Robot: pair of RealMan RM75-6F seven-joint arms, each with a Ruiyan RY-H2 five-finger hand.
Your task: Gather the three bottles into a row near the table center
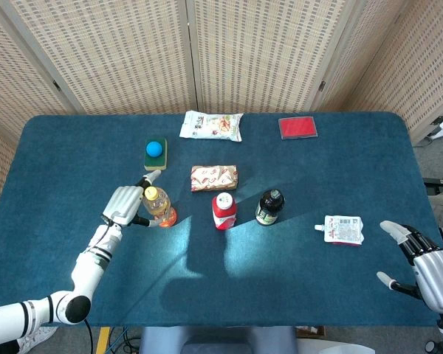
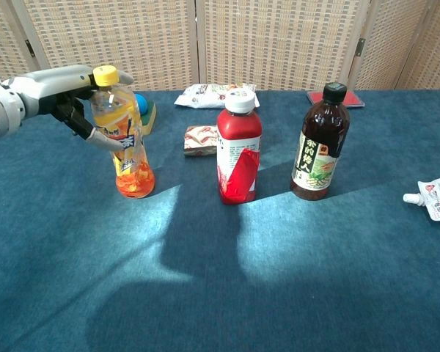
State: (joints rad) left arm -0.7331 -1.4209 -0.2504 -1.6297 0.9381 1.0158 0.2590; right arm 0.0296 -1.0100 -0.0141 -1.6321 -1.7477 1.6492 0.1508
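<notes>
Left hand [image 1: 125, 206] holds its fingers open around the orange bottle [image 1: 159, 206] in the head view, and the bottle leans with its cap toward the hand. Just right stand the red bottle [image 1: 224, 211] and the dark bottle [image 1: 269, 207], forming a line on the blue table [image 1: 340, 177]. Right hand [image 1: 427, 267] hovers at the table's near right corner, fingers spread, holding nothing.

From the chest, the left hand [image 2: 72, 92] is open around the tilted orange bottle [image 2: 125, 143] near its top; the red bottle [image 2: 238, 154] and dark bottle [image 2: 320, 144] stand upright.
</notes>
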